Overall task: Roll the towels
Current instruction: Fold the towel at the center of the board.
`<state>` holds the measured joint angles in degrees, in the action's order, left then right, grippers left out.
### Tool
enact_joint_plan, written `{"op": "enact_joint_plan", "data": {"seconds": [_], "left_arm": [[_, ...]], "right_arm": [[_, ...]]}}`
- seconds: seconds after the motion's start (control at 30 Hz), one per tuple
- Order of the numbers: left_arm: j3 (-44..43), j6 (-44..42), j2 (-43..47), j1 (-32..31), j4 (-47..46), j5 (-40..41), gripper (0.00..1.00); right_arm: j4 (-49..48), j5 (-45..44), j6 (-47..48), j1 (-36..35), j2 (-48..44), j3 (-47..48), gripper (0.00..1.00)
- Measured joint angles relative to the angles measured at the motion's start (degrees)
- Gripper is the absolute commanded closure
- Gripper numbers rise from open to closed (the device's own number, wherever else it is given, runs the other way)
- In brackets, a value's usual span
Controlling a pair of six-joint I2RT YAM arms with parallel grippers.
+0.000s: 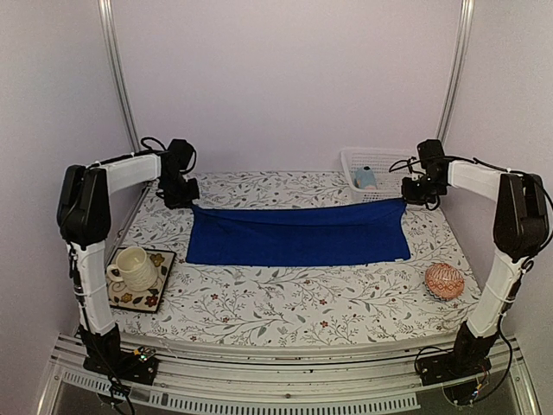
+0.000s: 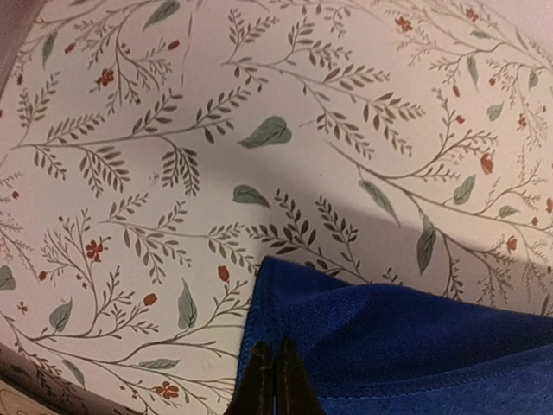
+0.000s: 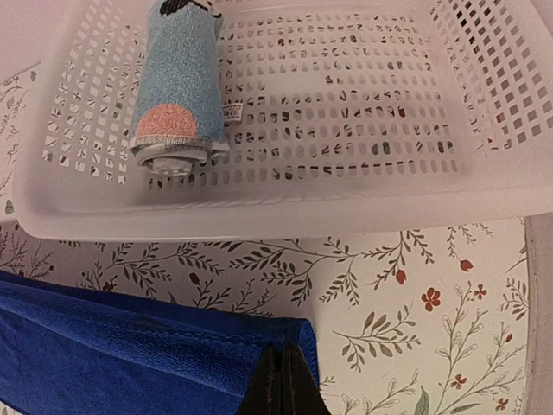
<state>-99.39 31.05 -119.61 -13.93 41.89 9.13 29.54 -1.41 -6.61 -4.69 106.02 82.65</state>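
The royal-blue towel (image 1: pixel 298 238) lies spread across the middle of the table. My left gripper (image 1: pixel 184 197) is shut on its far left corner (image 2: pixel 285 311); my right gripper (image 1: pixel 413 197) is shut on its far right corner (image 3: pixel 285 341). Both corners are lifted slightly, and the far edge sags between them. The light-blue towel (image 1: pixel 365 178) sits rolled into a short cylinder in the white basket (image 1: pixel 352 161). In the right wrist view it (image 3: pixel 177 82) lies at the left of the basket (image 3: pixel 363 104), showing an orange patch.
A round pink-red patterned ball (image 1: pixel 444 281) sits near the right front. A cream cup (image 1: pixel 134 267) stands on a floral coaster (image 1: pixel 158 291) at the left front. Walls enclose the table on three sides.
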Motion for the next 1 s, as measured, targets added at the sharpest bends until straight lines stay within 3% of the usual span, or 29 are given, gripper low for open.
{"op": "enact_joint_plan", "data": {"seconds": [0.3, 1.0], "left_arm": [[13.6, 1.38, 7.54, -0.61, -1.62, -2.6, 1.0], [22.8, 1.99, 12.37, -2.67, -3.85, -5.57, 1.0]], "right_arm": [[3.89, 4.79, -1.9, 0.0, -5.84, -7.04, 0.98], [10.95, 6.03, -4.2, 0.0, -7.1, -10.99, 0.98]]}}
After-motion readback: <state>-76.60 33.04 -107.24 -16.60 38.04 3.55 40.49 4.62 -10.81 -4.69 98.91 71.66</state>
